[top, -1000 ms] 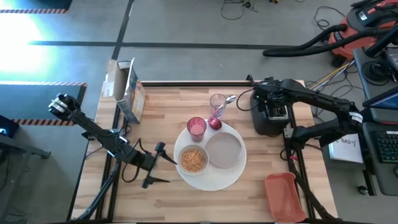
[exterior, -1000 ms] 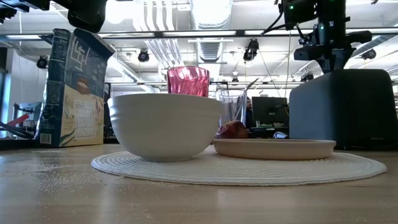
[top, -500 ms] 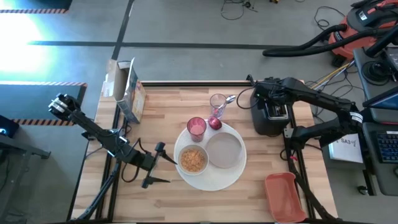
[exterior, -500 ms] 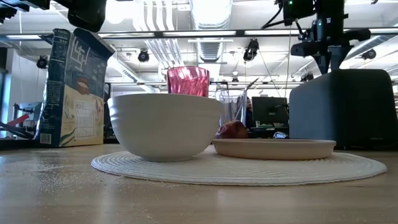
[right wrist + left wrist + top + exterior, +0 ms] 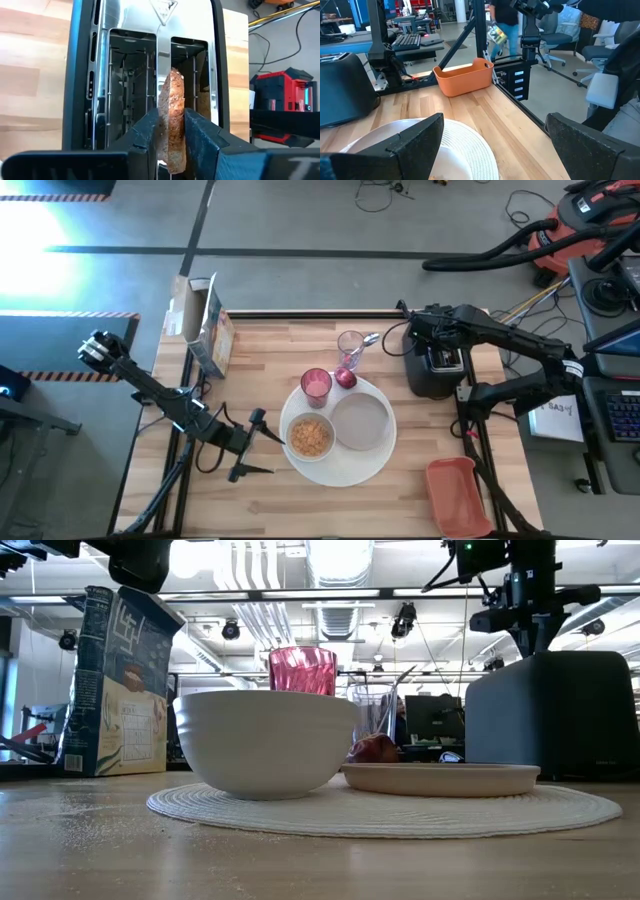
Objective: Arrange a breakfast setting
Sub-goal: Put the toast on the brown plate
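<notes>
My right gripper (image 5: 172, 125) hangs above the black toaster (image 5: 432, 365) at the table's far right and is shut on a brown toast slice (image 5: 175, 95). The white woven placemat (image 5: 345, 472) carries a white bowl (image 5: 310, 437) of cereal, a small pale plate (image 5: 361, 422), a pink cup (image 5: 316, 385) and a small red fruit (image 5: 345, 378). A metal spoon (image 5: 368, 339) stands in a clear glass (image 5: 350, 345) behind them. My left gripper (image 5: 255, 445) is open and empty just left of the placemat. My right gripper pinches the toast slice's two flat faces near its upper edge (image 5: 173, 131) between its two fingers. The fingers point down from above. The slice stands on edge below them, over the toaster's slot (image 5: 192, 75). Whether its lower end is still inside, I cannot tell.
A cereal box (image 5: 205, 330) stands at the far left of the table. An orange bin (image 5: 458, 495) sits at the near right corner. Bare wood lies along the near edge, in front of the placemat.
My right gripper has gone up a little above the toaster, still shut on the toast.
</notes>
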Action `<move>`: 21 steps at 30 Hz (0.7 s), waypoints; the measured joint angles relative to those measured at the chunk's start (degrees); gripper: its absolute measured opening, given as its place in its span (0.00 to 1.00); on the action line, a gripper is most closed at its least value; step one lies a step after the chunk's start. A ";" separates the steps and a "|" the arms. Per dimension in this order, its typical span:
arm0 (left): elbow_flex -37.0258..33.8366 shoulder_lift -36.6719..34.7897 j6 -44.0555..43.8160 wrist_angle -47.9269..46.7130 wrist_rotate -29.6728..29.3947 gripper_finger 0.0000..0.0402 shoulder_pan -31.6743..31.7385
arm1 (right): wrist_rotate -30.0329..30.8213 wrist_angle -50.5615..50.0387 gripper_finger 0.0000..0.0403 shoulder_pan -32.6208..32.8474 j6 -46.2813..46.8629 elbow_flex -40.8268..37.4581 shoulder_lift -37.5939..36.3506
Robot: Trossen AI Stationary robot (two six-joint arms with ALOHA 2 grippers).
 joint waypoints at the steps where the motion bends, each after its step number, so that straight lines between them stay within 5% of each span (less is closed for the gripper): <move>1: -0.04 0.00 0.00 0.07 0.00 0.84 0.00 | 0.18 -0.07 0.20 0.00 0.00 -0.03 0.00; 21: -0.08 0.00 0.00 0.04 0.00 0.84 0.00 | 1.45 -2.34 0.15 0.02 0.35 -1.93 0.09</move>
